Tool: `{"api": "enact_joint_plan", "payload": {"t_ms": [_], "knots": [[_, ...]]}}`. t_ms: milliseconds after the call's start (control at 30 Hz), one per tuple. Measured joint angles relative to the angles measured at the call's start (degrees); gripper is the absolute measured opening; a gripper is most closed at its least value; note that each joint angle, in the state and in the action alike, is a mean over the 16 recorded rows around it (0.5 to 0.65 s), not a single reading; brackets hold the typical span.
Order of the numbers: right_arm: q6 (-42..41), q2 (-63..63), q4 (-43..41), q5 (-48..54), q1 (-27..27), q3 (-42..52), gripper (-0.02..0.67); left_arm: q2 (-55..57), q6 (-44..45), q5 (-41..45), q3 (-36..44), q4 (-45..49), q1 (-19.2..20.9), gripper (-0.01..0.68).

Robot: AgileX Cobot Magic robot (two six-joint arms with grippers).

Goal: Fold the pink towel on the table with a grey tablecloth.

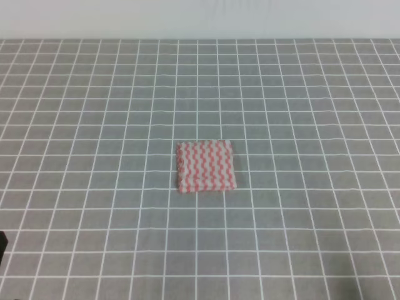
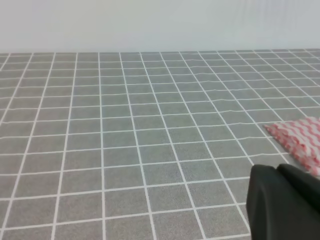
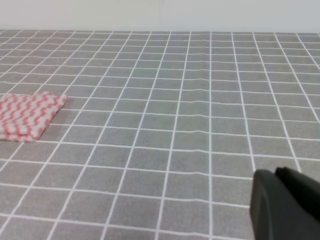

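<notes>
Left tool: in my left wrist view I see only a dark housing at the lower right corner. It stands over the bench, apart from the towel. My fingertips are out of frame, so I cannot tell how far this tool is open or whether it has hold of anything.

Bench: grey tablecloth marked with a grid of thin white lines. It fills nearly all of the high view and runs back to a pale wall.

Pink towel: lies flat on the bench near the middle of the high view, as a compact, roughly square stack with pink-red and white wavy stripes. Layered edges show along its left side and near edge. In my left wrist view it sits at the right edge; in my right wrist view it sits at the left edge. Nothing touches it.

Right tool: in my right wrist view I see only a dark housing at the lower right corner, well apart from the towel. My fingertips are out of frame here too, so I cannot tell its opening or its load.
</notes>
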Motion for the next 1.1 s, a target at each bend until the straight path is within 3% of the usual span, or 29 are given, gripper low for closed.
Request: {"api": "enact_joint_plan", "payload": {"t_ms": [633,800,1100], "knots": [[-0.03,0.04,0.28,0.00,-0.03,-0.08,-0.015,-0.68,-1.56,0.25,0.37,3.21,0.07,-0.002],[-0.02,0.08,0.32,0.00,-0.03,-0.08,-0.015,-3.18,-12.13,2.22,0.95,16.27,1.09,-0.002],[-0.02,0.08,0.39,0.06,-0.03,-0.08,-0.015,-11.53,-48.56,10.67,2.33,55.19,4.22,-0.002]]}}
